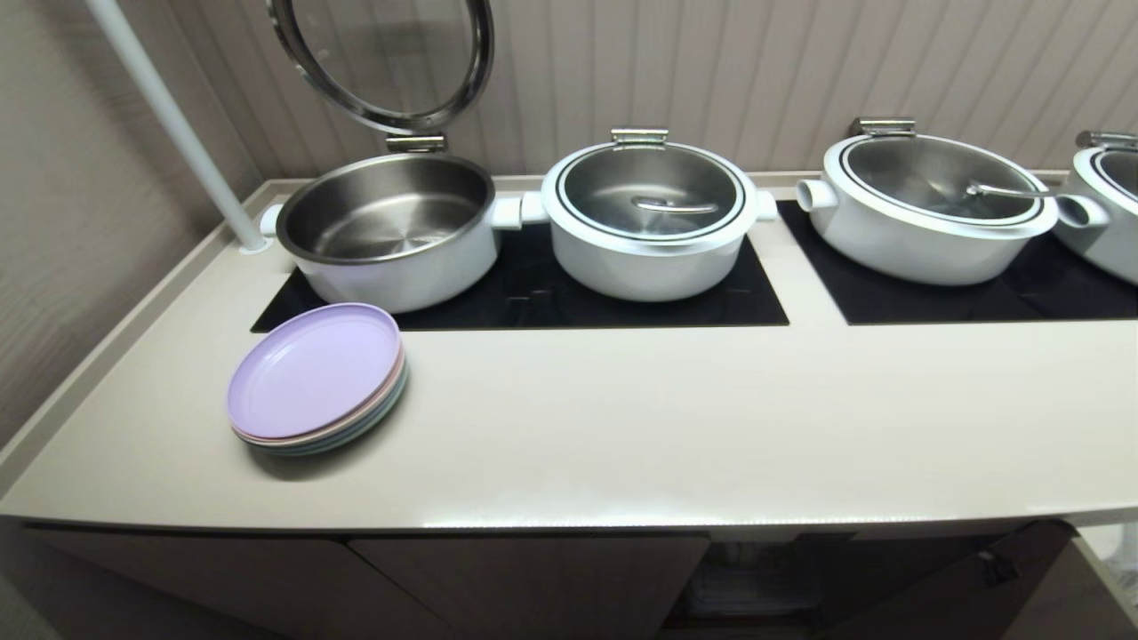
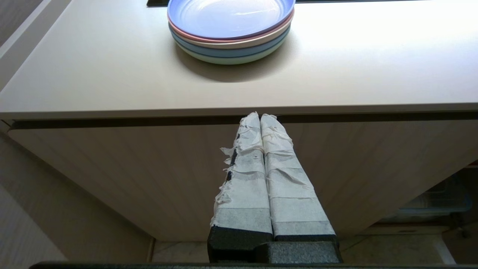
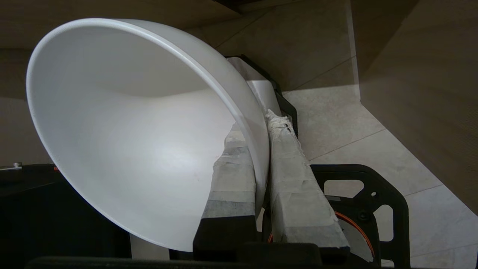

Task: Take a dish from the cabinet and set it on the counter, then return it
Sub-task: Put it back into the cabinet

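Counter with pots and plates fills the head view, no arm showing. Left gripper idles pressed together before the cabinet. Right gripper pinches the dish rim, low over floor; lifting onto the counter likely comes next.

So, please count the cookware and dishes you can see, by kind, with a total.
White pots on the cooktop: 4, starting with the open pot
Stacked pastel plates: 5 visible rims
White bowl held in the right hand: 1
Total: 10
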Tool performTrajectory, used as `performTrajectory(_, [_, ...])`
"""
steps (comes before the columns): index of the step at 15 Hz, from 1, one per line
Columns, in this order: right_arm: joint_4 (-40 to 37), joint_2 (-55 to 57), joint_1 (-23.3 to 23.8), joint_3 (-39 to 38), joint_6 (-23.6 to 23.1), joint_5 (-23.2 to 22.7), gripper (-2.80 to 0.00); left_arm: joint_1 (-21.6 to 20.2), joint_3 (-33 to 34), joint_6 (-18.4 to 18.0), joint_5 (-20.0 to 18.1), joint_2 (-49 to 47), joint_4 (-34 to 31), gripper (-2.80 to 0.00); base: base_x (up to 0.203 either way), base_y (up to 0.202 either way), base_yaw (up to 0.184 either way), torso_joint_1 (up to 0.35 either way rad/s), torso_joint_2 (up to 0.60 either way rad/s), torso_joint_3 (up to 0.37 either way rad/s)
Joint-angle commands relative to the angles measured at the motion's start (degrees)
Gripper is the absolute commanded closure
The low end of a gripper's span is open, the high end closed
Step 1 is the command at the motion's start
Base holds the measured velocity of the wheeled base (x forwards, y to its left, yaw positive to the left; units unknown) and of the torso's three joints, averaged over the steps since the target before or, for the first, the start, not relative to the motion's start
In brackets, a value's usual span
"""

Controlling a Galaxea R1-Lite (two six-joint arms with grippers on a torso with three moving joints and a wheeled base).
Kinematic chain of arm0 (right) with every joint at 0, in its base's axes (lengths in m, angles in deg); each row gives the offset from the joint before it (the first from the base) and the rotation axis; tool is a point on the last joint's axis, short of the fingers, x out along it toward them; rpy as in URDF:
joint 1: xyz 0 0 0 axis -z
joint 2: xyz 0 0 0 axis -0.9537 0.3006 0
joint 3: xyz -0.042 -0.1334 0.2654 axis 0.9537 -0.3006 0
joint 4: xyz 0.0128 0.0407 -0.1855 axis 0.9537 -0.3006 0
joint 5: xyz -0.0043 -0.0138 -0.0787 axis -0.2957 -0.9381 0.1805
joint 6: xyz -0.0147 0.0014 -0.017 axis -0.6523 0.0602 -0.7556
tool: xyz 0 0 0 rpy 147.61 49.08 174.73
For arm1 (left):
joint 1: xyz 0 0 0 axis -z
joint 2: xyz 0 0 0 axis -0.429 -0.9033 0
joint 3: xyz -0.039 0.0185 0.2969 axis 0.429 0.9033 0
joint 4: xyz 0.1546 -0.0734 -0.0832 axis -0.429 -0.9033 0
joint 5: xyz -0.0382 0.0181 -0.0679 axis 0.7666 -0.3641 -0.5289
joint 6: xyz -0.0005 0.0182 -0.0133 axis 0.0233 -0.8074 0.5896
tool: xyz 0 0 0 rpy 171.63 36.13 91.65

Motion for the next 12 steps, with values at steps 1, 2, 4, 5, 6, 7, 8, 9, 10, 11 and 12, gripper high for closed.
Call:
performTrajectory(1, [0.32,0.03,-0.3,0.02,0.11,-1.67,0.0,0.0,0.0,0.01,0.0,0.02,0.01,0.0,0.0,0.0,0.0,0.0,0.0,0.0])
performTrajectory(2, [0.4,0.03,-0.43,0.02,0.11,-2.29,0.0,0.0,0.0,0.01,0.0,0.02,0.01,0.0,0.0,0.0,0.0,0.0,0.0,0.0])
performTrajectory(4, [0.44,0.11,-0.83,0.02,0.11,-3.32,0.0,0.0,0.0,0.01,0.0,0.02,0.01,0.0,0.0,0.0,0.0,0.0,0.0,0.0])
performTrajectory(5, [0.6,0.09,-0.92,0.02,0.11,-3.89,0.0,0.0,0.0,0.01,0.0,0.02,0.01,0.0,0.0,0.0,0.0,0.0,0.0,0.0])
performTrajectory(6, [0.97,0.05,-1.09,0.02,0.11,-4.28,0.0,0.0,0.0,0.01,0.0,0.02,0.01,0.0,0.0,0.0,0.0,0.0,0.0,0.0])
performTrajectory(7, [0.97,0.03,-1.17,-0.07,0.2,-4.28,0.0,0.0,0.0,0.01,0.0,0.02,0.01,0.0,0.0,0.0,0.0,0.0,0.0,0.0])
performTrajectory(8, [0.97,0.09,-1.18,0.01,0.2,-4.36,0.0,0.0,0.0,0.01,0.0,0.02,0.01,0.0,0.0,0.0,0.0,0.0,0.0,0.0])
performTrajectory(9, [0.97,0.08,-1.18,0.02,0.2,-4.41,0.0,0.0,0.0,0.01,0.0,0.02,0.01,0.0,0.0,0.0,0.0,0.0,0.0,0.0])
performTrajectory(10, [0.97,0.03,-1.18,0.02,0.2,-4.45,0.0,0.0,0.0,0.01,0.0,0.02,0.01,0.0,0.0,0.0,0.0,0.0,0.0,0.0])
performTrajectory(11, [0.98,0.05,-1.18,0.02,0.2,-4.54,0.0,0.0,0.0,0.01,0.0,0.02,0.01,0.0,0.0,0.0,0.0,-0.017,0.01,0.025])
performTrajectory(12, [1.06,0.11,-1.09,0.02,0.2,-4.85,0.0,0.0,0.0,0.01,0.0,0.02,0.01,0.0,0.0,0.0,0.0,-0.076,0.15,0.079])
